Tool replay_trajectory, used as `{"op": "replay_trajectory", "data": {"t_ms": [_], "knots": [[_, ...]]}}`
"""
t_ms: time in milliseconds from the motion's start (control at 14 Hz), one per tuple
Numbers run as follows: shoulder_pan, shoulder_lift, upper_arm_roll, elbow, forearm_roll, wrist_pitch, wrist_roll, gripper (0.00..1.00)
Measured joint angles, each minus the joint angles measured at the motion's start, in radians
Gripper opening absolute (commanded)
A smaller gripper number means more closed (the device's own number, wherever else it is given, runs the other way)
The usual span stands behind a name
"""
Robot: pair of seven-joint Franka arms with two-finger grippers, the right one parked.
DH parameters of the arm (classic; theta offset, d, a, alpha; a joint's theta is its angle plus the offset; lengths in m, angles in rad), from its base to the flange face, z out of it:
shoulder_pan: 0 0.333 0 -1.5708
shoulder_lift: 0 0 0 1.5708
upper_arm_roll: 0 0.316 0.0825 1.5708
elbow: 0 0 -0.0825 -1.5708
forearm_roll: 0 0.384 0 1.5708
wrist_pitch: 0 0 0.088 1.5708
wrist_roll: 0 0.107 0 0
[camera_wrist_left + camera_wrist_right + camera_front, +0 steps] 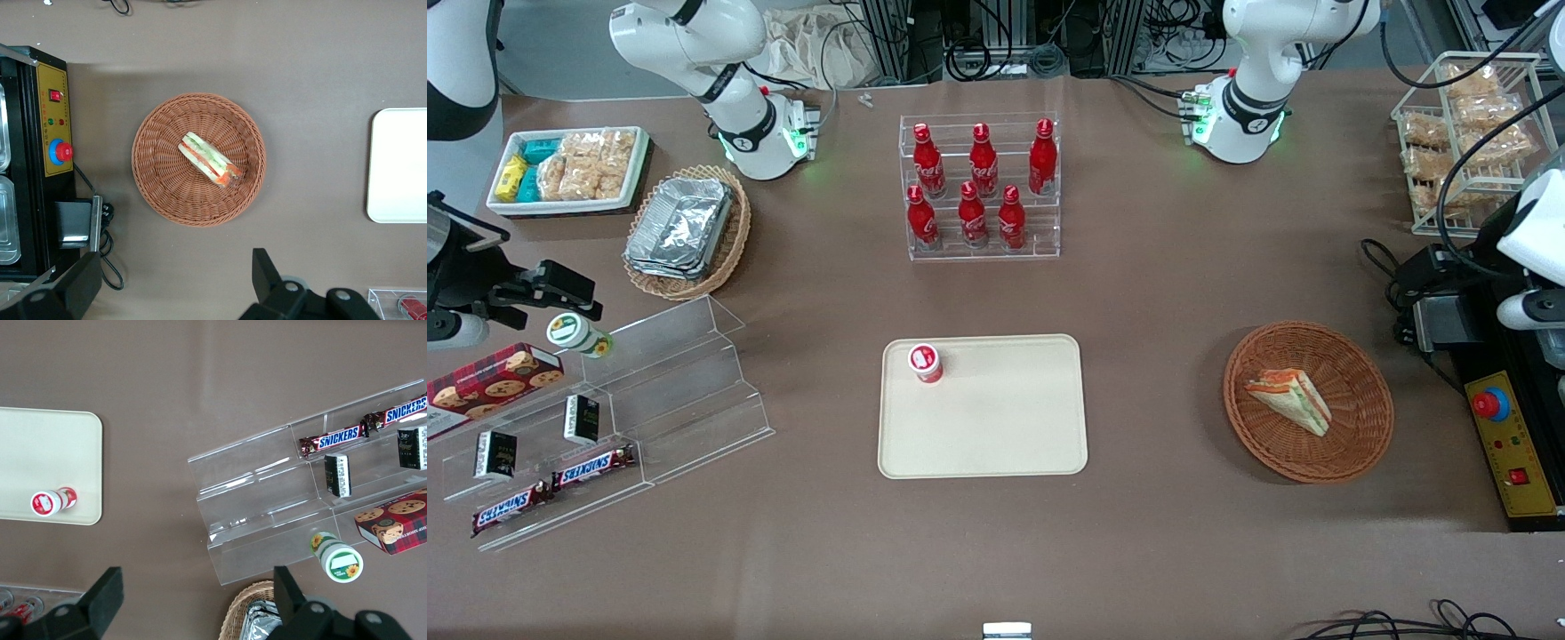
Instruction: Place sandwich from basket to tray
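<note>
The left gripper (177, 287) hangs high above the table with its fingers spread wide and nothing between them, off the rim of the wicker basket (155, 193). The sandwich (209, 159) lies on its side near the basket's middle; seen from the front it is at roughly three o'clock from the cream tray (1014, 444). Squeezed hard, the soft wedge could squash or shed filling, and a careless set-down might topple the small red-capped bottle (926, 363) at the tray's corner.
</note>
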Motion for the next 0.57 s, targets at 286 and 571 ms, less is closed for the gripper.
{"op": "replay_trajectory", "data": {"t_ms": [286,571], "knots": [[-0.001,0.0,0.002,0.0,0.0,-0.001,0.0,1.0],[-0.001,-0.001,0.004,-0.023,0.0,-0.008,0.0,1.0]]}}
